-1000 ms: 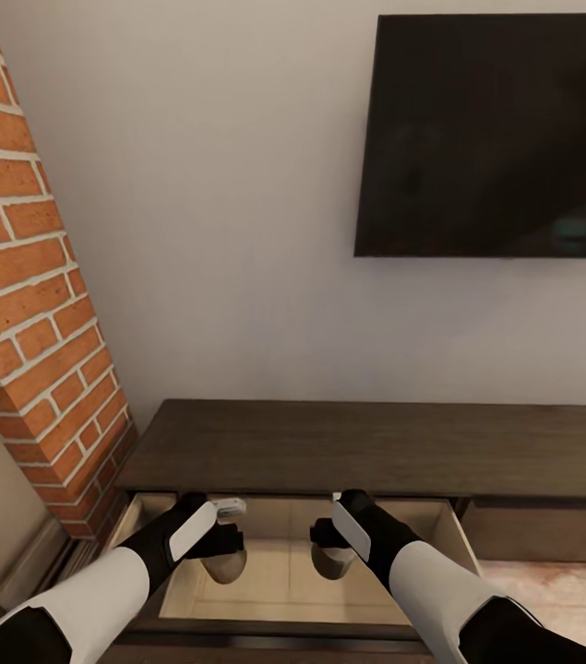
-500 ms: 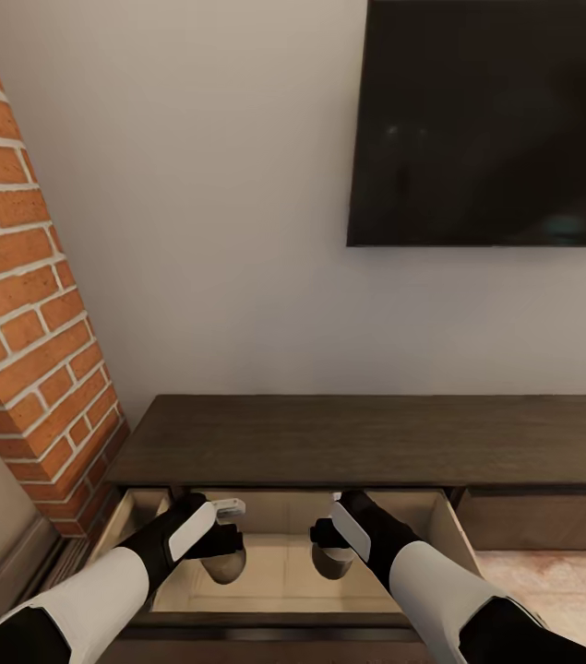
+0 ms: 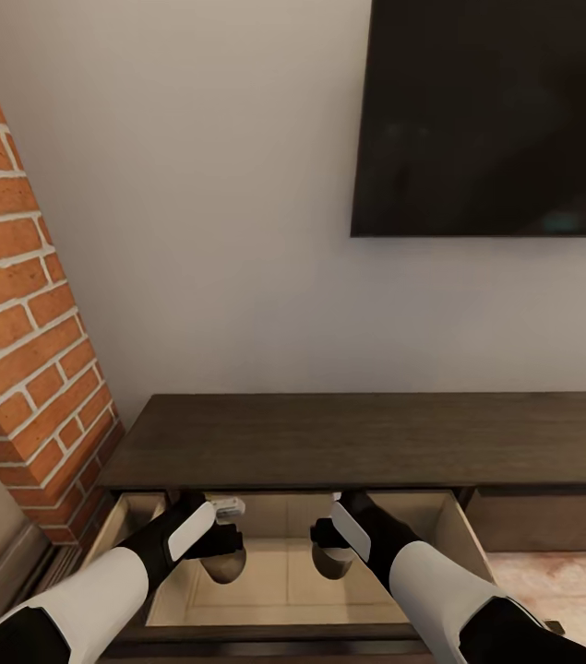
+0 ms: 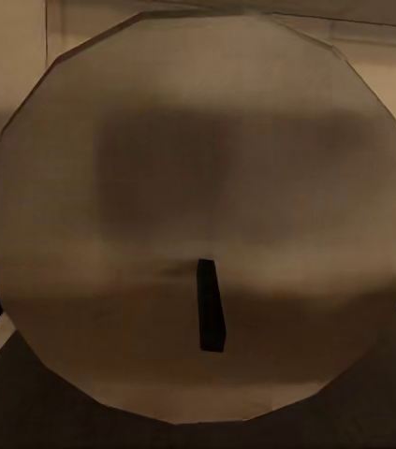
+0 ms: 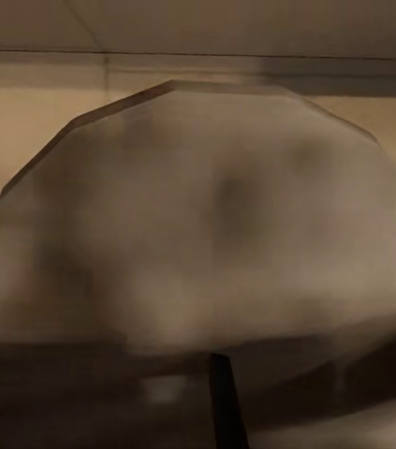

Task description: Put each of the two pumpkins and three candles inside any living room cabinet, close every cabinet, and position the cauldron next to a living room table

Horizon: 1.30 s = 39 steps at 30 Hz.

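Reaching down from the lower corners of the head view, both arms hang over an open drawer (image 3: 279, 590) of the cabinet (image 3: 366, 441), the long dark-brown unit whose flat top spans the view below the middle. The left hand (image 3: 226, 546) sits at about 7 o'clock from the centre and is clamped on a pale beige candle (image 3: 225, 564), whose rounded end shows just below the fingers, over the drawer's pale interior. The right hand (image 3: 328, 544), at about 6 o'clock, grips a second candle (image 3: 329, 561) of the same dull colour, level with the first and a little apart from it. In the left wrist view a candle's (image 4: 202, 210) round face fills most of the frame, with a short dark wick (image 4: 212, 318) standing out of it; the right wrist view looks at the other candle's (image 5: 207, 224) blurred face, with a dark wick (image 5: 226, 402) showing too. A brick column (image 3: 16, 304) rises at 9 o'clock, and a dark television (image 3: 491, 120) hangs on the pale wall at 1 o'clock.
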Available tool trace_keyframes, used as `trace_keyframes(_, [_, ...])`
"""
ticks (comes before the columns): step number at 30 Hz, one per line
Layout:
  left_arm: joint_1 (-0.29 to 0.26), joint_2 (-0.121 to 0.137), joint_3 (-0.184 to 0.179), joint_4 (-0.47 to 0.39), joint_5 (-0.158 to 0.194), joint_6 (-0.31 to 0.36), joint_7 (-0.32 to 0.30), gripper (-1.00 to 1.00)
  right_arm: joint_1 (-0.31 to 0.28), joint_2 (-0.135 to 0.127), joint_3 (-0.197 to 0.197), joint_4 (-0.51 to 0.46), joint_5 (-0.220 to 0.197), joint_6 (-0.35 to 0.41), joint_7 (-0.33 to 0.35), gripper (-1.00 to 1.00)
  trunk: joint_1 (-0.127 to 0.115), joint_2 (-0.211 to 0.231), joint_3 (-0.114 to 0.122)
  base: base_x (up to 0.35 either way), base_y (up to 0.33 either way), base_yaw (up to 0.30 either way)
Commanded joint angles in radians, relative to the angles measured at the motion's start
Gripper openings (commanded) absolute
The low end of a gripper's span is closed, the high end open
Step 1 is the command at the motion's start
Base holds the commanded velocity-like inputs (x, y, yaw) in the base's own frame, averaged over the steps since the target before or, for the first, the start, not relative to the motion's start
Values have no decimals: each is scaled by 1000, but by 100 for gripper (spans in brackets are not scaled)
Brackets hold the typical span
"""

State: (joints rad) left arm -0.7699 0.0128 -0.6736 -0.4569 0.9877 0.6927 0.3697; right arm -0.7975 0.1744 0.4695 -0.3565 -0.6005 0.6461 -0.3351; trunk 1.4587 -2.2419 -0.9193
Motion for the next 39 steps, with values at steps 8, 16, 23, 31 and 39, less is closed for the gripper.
trace_keyframes(8, [0, 1, 0, 0, 0, -1, 0, -100, 0, 0, 0, 1, 2, -1, 1, -100, 31, -56, -25, 1, 1, 108])
trace_keyframes(16, [0, 0, 0, -1, 0, -1, 1, -100, 0, 0, 0, 1, 1, -2, 1, -100, 61, -112, -50, 0, 0, 34])
trace_keyframes(23, [0, -1, 0, -2, -1, 1, 2, -100, 0, 0, 0, 1, -2, -1, 1, -100, 88, -161, -72, 3, 0, 0])
trace_keyframes(31, [0, -1, -1, -5, -2, 2, 2, -100, 0, 0, 0, 1, -5, -1, 1, -100, 119, -217, -95, 140, 0, -53])
trace_keyframes(39, [0, -2, 0, -5, -1, 1, 2, -100, 0, 0, 0, 1, -5, -2, 1, -100, 142, -259, -121, 5, 0, -2])
